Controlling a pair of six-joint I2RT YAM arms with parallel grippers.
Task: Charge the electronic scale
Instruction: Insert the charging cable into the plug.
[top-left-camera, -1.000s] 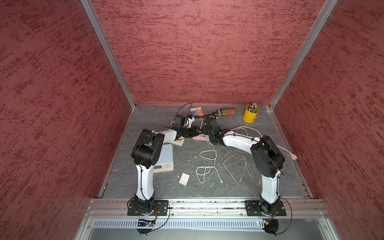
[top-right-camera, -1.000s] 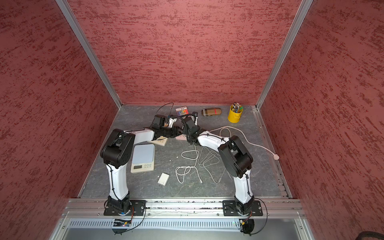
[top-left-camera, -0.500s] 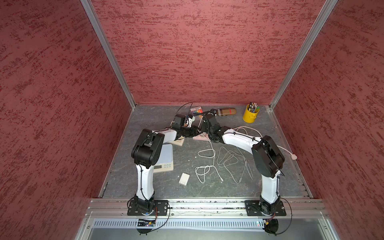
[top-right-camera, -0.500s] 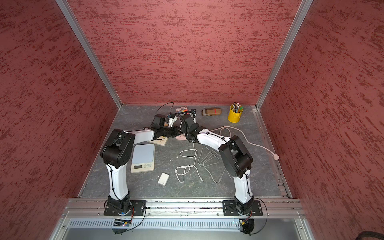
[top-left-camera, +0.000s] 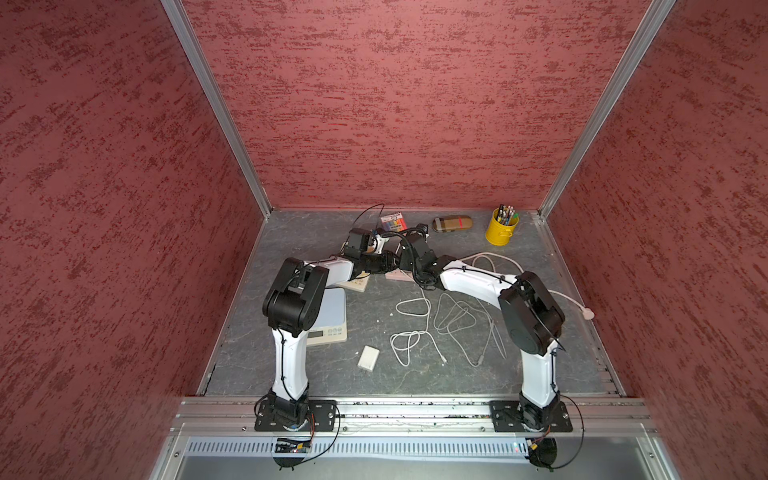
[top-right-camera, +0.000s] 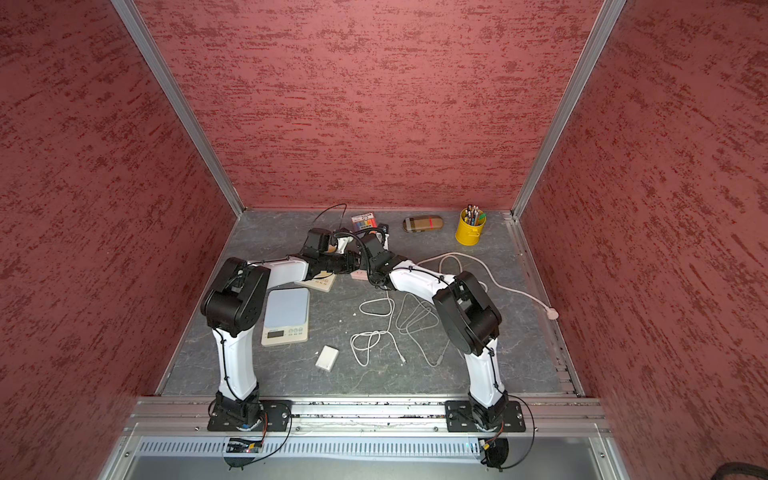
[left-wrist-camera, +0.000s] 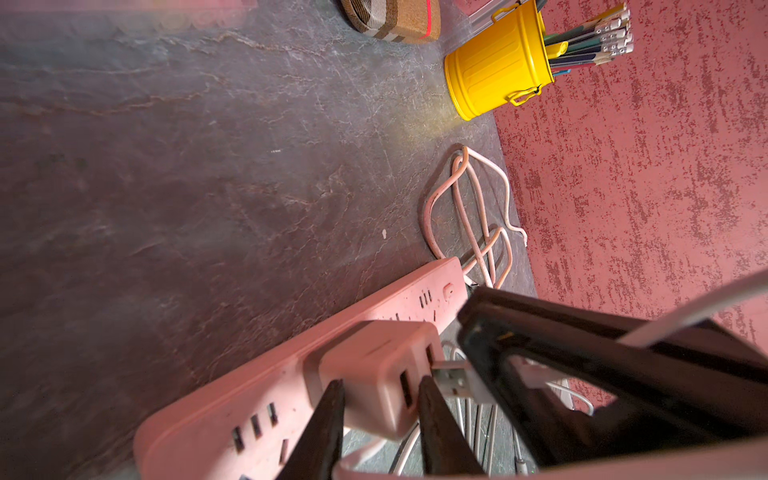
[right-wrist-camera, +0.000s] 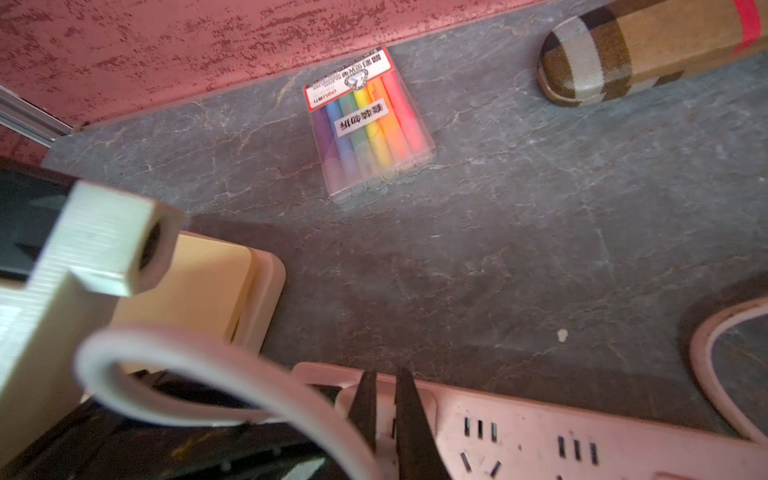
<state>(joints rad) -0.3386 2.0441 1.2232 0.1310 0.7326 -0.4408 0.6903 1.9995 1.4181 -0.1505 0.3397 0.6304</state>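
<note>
Presently: right gripper (left-wrist-camera: 487, 375), pinched tight on white cable's metal USB plug (left-wrist-camera: 455, 379), long axis aimed at pale plastic charger block (left-wrist-camera: 372, 374), tip just beside it; left gripper (left-wrist-camera: 380, 400) straddles block, grip unclear. Flat white electronic scale (top-right-camera: 286, 311): toward left edge of grey desk (top-right-camera: 511, 357), well apart.

A marker pack (top-left-camera: 392, 222), plaid case (top-left-camera: 452, 223) and yellow pencil bucket (top-left-camera: 500, 230) sit in a row, well apart

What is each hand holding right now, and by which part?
Right hand pinches the USB plug by its white housing. Left hand straddles the charger; a firm grip cannot be told.
</note>
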